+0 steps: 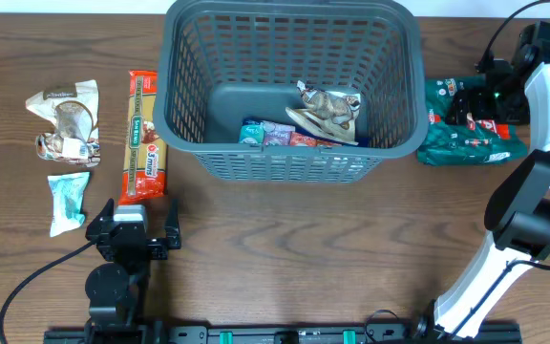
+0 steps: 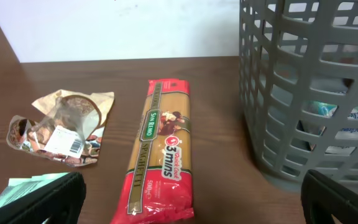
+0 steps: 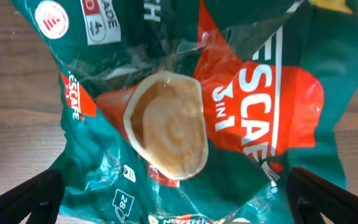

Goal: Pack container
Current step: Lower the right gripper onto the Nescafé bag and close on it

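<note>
Nearest to the robot, the left gripper (image 1: 134, 222) stands well above the wooden table (image 1: 304, 248) with its jaws spread wide and nothing between them. In the left wrist view its two black fingertips (image 2: 42, 199) are far apart at the lower corners. Just in front of it lies a long red and yellow pasta packet (image 1: 143, 134), with its near end close to the open jaws. Left of the pasta lie a small pale teal packet (image 1: 68, 199) and, farther away, a crumpled cream and brown packet (image 1: 65, 119). The container (image 1: 285, 162), a large dark grey basket with lattice sides, stands upright at the middle of the far side of the table, just to the right of the pasta. On its floor rests a crumpled cream and brown packet (image 1: 327, 110) and, beside it, against the near wall, some small blue, purple and red packets (image 1: 280, 134). To the right of the container, the right gripper (image 1: 471, 105) hangs above a green coffee packet (image 1: 471, 129), its jaws wide on either side; I cannot tell if they touch it.
</note>
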`<state>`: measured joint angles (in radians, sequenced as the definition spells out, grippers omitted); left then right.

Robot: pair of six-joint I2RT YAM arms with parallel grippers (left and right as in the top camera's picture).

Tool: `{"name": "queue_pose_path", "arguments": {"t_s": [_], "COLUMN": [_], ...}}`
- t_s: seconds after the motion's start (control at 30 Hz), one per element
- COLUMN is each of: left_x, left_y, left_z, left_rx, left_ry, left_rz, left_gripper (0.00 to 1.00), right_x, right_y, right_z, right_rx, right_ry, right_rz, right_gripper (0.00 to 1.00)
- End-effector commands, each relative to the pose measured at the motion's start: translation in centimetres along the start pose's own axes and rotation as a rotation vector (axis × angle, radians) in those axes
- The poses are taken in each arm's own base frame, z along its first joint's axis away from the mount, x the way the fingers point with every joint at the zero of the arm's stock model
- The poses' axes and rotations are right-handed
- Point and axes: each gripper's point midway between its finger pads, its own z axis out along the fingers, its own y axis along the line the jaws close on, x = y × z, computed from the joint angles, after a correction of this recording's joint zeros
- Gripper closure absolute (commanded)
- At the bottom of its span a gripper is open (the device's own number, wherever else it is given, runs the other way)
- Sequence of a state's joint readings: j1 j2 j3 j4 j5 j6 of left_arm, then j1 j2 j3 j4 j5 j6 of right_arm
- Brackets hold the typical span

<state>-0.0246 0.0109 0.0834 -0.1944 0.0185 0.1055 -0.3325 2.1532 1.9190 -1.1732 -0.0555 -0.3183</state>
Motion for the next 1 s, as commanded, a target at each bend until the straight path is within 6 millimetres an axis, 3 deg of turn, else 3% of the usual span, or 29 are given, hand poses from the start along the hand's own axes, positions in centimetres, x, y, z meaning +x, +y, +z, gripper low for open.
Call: {"name": "queue_pose_path", "arguments": {"t_s": [0.0,0.2,0.43,0.73,0.97], "left_x": [1.3,1.3,1.3,1.3,1.3], "left_y": [0.0,0.0,0.0,0.0,0.0], "left_z": [0.1,0.1,0.1,0.1,0.1], "left_rx": [-0.003,-0.002,-0.002,-0.002,-0.002], "left_ry": [0.038,0.038,0.038,0.038,0.038], "left_rz": [0.006,0.006,0.006,0.006,0.006], "left_gripper": [0.01,0.01,0.01,0.01,0.01], "right_x": [-1.1,-1.3,-0.4,-0.4,1.0], "right_y": [0.7,0.9,1.0,0.8,1.9], "right_z": [0.0,0.4,3.5,5.0,8.5], "right_rx": [0.004,0.003,0.004,-0.005,-0.079], "right_ry": [-0.024,-0.026,0.054,0.068,0.144], "right_rz": [-0.048,-0.054,-0.029,-0.014,0.006], "right_gripper": [0.01,0.01,0.01,0.01,0.03]}}
